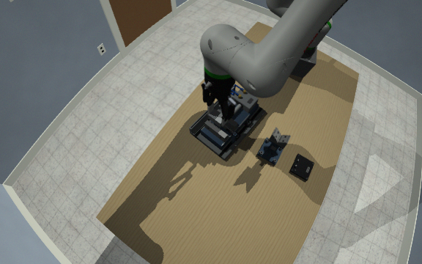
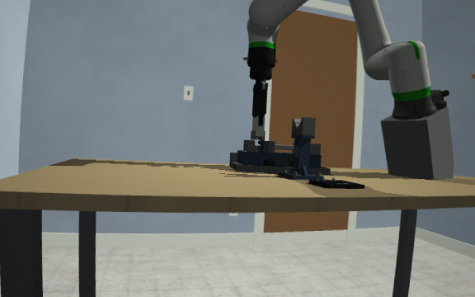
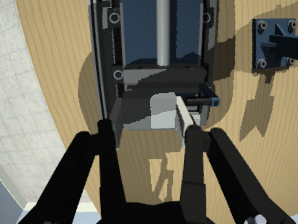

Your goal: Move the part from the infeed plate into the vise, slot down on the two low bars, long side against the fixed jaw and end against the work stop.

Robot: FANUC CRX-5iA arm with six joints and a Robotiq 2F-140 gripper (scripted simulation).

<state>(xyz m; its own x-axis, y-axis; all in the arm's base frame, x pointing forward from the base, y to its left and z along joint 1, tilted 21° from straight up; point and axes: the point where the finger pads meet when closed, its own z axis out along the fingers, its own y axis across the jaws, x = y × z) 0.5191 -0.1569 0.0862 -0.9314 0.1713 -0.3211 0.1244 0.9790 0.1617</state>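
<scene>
Part [image 3: 164, 112]: pale block clamped between the gripper [image 3: 150, 137] fingers, partly closed on it, hanging above the vise [image 3: 160, 43]. Vise: open, directly beneath the fingertips. V-block [image 1: 274, 146] and infeed plate [image 1: 302, 167]: well apart. Step: placing. Next, likely: lower onto the bars, against the fixed jaw and stop.

A small workshop room: a wooden table [image 2: 138, 194] holds a metal vise [image 1: 229, 147], with a brown door [image 2: 316, 82] at twelve o'clock.
</scene>
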